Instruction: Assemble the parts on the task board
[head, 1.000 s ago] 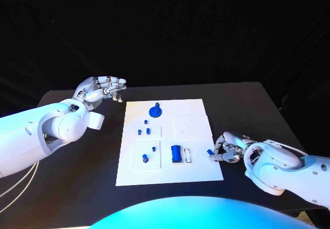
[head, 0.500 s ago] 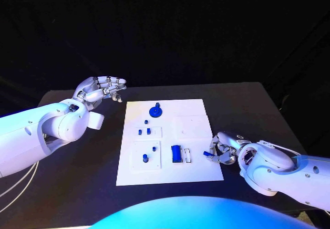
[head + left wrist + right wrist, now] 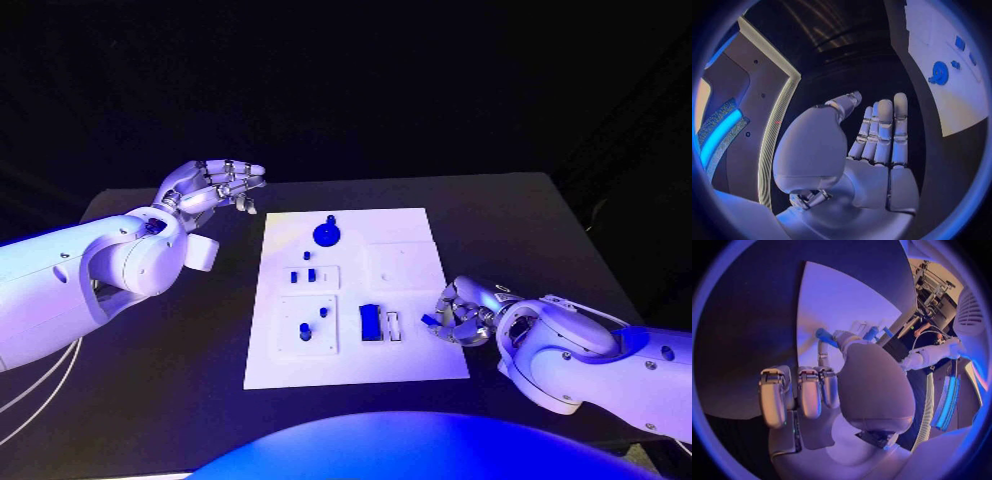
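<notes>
The white task board (image 3: 418, 352) lies mid-table, and the left wrist view catches its edge (image 3: 932, 35). On it are a round blue part (image 3: 327, 234) (image 3: 939, 73), small blue pegs (image 3: 302, 275) and a blue block (image 3: 369, 322). At the board's right edge, my right hand (image 3: 467, 318) (image 3: 832, 390) pinches a small blue part (image 3: 431, 321) (image 3: 824, 334) between thumb and a finger, well above the board (image 3: 842, 295). My left hand (image 3: 216, 190) (image 3: 873, 145) hovers part open, fingers bent, beyond the board's far left corner, holding nothing.
Two white raised plates (image 3: 307, 325) (image 3: 400, 265) sit on the board, and a narrow slot piece (image 3: 392, 326) lies beside the blue block. Black table (image 3: 534, 230) surrounds the board on all sides.
My right hand has shifted a little left, carrying the small blue part further over the board's right edge. The left hand has stayed where it was.
</notes>
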### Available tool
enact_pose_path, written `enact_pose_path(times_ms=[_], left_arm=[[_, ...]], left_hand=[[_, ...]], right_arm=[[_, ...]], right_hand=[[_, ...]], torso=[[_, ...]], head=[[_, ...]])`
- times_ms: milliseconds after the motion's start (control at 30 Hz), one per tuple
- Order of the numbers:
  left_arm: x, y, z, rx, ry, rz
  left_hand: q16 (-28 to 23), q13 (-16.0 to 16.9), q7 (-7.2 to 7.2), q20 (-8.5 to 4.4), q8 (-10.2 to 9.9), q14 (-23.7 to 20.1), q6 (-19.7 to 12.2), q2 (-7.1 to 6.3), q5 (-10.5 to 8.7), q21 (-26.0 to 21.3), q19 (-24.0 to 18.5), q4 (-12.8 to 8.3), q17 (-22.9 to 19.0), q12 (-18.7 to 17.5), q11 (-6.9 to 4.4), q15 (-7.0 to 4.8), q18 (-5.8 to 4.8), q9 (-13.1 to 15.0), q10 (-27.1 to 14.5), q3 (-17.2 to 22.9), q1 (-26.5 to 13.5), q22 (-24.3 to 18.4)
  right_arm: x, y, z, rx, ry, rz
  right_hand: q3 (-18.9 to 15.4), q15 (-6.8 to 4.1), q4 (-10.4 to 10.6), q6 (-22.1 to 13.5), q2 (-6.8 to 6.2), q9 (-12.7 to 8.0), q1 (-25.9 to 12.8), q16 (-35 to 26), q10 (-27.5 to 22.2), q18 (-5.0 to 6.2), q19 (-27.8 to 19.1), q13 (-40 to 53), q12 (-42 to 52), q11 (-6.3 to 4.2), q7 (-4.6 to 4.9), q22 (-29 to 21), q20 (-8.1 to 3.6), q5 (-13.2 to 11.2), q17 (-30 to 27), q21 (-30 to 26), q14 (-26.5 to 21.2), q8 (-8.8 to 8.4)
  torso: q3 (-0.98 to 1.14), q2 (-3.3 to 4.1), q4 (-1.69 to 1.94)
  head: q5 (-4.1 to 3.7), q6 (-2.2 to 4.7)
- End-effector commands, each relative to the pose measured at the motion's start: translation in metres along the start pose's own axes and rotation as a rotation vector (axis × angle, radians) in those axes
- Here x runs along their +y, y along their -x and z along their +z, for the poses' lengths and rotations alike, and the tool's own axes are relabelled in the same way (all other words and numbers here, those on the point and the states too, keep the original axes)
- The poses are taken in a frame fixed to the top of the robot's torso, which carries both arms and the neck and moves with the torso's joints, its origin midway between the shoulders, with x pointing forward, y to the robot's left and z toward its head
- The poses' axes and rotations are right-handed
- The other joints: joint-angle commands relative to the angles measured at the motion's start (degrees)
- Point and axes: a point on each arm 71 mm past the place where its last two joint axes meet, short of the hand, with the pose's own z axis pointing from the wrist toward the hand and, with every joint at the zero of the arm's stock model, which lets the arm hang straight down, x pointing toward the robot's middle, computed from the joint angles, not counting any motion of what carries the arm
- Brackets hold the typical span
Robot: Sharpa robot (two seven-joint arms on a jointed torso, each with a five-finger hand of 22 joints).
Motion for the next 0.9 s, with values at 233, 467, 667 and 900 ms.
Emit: enact_pose_path(times_ms=[233,467,667,900], left_arm=[[-0.001,-0.004,0.001,0.016,-0.008,-0.007],[-0.001,-0.004,0.001,0.017,-0.008,-0.008],[-0.001,-0.004,0.001,0.018,-0.008,-0.008],[-0.001,-0.004,0.001,0.020,-0.007,-0.008]], left_hand=[[0.20,-0.01,1.11,0.04,0.21,-0.12,-0.37,-0.06,0.29,-0.28,0.27,0.34,-0.05,0.14,-0.04,0.08,0.87,-0.07,-0.33,0.03,-0.46,-0.08],[0.20,-0.01,1.11,0.04,0.21,-0.12,-0.37,-0.06,0.29,-0.28,0.27,0.34,-0.05,0.14,-0.04,0.08,0.87,-0.07,-0.33,0.03,-0.46,-0.08],[0.23,-0.01,1.11,0.05,0.29,-0.12,-0.40,-0.06,0.29,-0.30,0.30,0.36,-0.07,0.24,-0.04,0.08,0.87,-0.09,-0.37,0.04,-0.42,-0.10],[0.23,-0.01,1.11,0.05,0.29,-0.12,-0.40,-0.06,0.29,-0.30,0.30,0.36,-0.07,0.24,-0.04,0.08,0.87,-0.09,-0.37,0.04,-0.42,-0.10]], right_arm=[[0.020,-0.002,0.002,0.098,-0.035,0.248],[0.027,-0.009,0.009,0.151,-0.040,0.285],[0.030,-0.016,0.013,0.187,-0.045,0.285],[0.033,-0.020,0.018,0.183,-0.044,0.274]], right_hand=[[6.93,-0.17,-5.21,-0.32,0.27,0.26,-2.88,0.19,5.17,-0.82,6.00,14.33,0.12,-0.14,0.05,15.08,-0.33,0.03,15.10,0.25,5.87,0.04],[7.18,-0.12,-4.74,-0.32,0.33,0.31,-4.37,0.19,5.19,-0.82,6.00,14.35,0.14,-0.09,0.11,15.08,-0.29,0.30,15.10,0.25,5.87,-0.01],[6.96,-0.07,-4.16,-0.25,0.08,0.35,-6.20,0.19,5.17,-0.82,6.00,14.32,0.08,-0.03,0.15,15.08,-0.25,0.84,15.10,0.25,5.87,-0.05],[5.01,-0.04,-3.40,-0.04,-0.09,0.49,-8.82,0.19,5.20,-0.82,6.00,14.37,0.15,0.02,0.20,15.08,-0.22,1.59,15.10,0.25,5.87,-0.07]], torso=[[-0.02,0.06,0.14],[0.01,0.09,0.05],[0.02,0.07,-0.04],[0.08,0.08,-0.03]], head=[[-0.06,0.00],[0.12,0.00],[0.22,0.00],[0.19,0.00]])
